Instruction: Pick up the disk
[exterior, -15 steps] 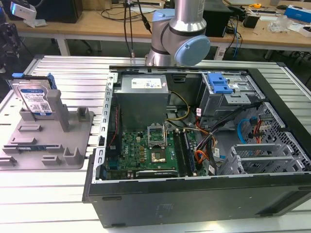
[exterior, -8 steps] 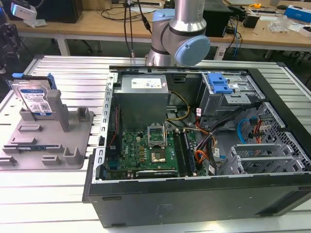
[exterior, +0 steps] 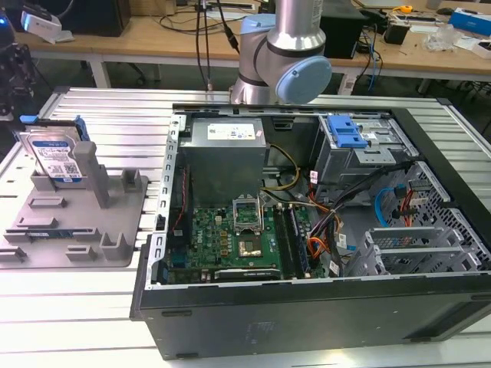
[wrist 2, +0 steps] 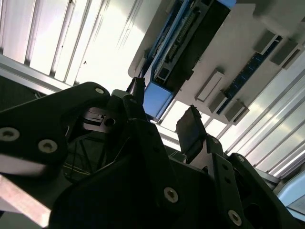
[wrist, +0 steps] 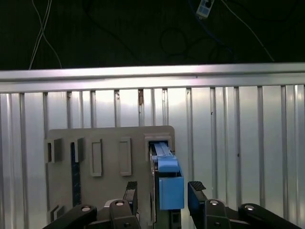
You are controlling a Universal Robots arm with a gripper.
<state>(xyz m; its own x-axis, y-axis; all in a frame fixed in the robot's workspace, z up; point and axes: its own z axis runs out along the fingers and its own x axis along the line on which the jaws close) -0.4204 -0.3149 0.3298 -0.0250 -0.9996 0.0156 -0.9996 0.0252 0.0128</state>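
Two fingers (wrist: 195, 191) wide apart, empty, either side of the disk (wrist: 169, 188) in its grey fixture (wrist: 109, 143).

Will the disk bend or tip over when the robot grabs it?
Probably stays stiff: the disk looks like a flat metal slab. It stands on edge in the grey fixture, so a sideways nudge might tip it.

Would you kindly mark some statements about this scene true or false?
1. The silver-grey hard drive with blue rails stands on edge in the grey plastic fixture. True.
2. The gripper is shut on the drive. False: open, fingers either side of it.
3. The black computer case is closed. False: open, green motherboard showing.
4. The fixture lies to the exterior view's left of the case. True.
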